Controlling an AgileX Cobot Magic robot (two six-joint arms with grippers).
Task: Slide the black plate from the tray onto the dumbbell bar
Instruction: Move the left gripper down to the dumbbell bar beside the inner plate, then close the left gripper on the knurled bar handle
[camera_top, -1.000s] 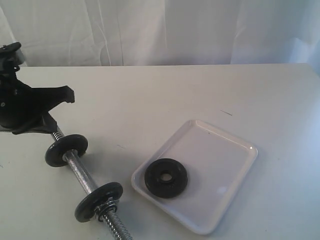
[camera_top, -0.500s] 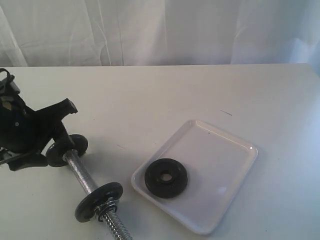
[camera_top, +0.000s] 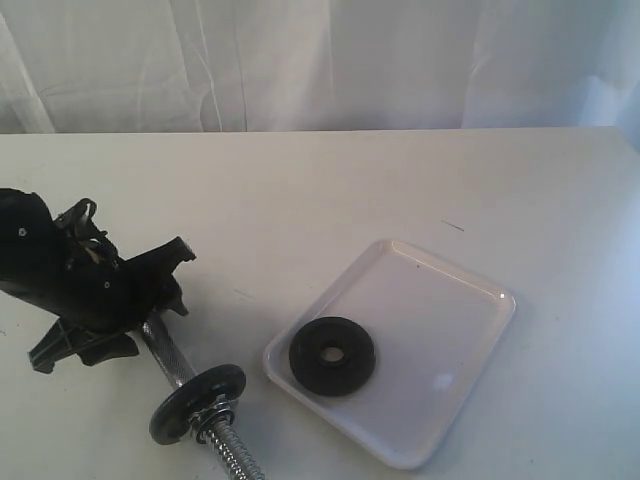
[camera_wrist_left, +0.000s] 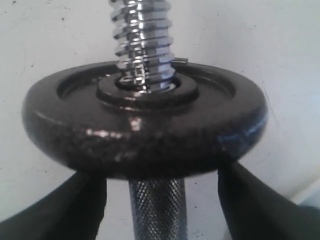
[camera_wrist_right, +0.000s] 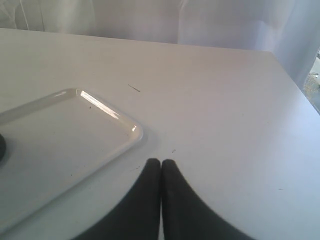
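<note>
The tray (camera_top: 455, 300) lies on the bench (camera_top: 350, 190) toward the right and near side of the exterior view, set at an angle. It holds a single thing, the black plate (camera_top: 332, 355). The plate lies flat with its centre hole facing up, in the tray corner nearest the dumbbell bar (camera_top: 165, 352), close against the low rim; whether it touches the rim cannot be told. The glossy white floor of the tray carries a small bright reflection. The dumbbell bar rests on the bench to the left of the tray and apart from it, running diagonally. Toward its near end stands a black disc (camera_top: 197, 400) with a metal collar (camera_top: 213, 415) just beside it, and the threaded end (camera_top: 238, 460) sticks out past them. The left tool (camera_wrist_left: 159, 190) sits low over the bar's knurled middle with its fingers (camera_wrist_left: 75, 210) apart, one on each side of the rod and clear of it. Just ahead of them in the left wrist view is another black disc, the far disc (camera_wrist_left: 145, 135), seated on the bar with threads beyond it. The right tool (camera_wrist_right: 160, 167) hangs well off the tray's near right side, its two fingertips pressed together with nothing between them. A sliver of the plate shows at the edge of that view.
</note>
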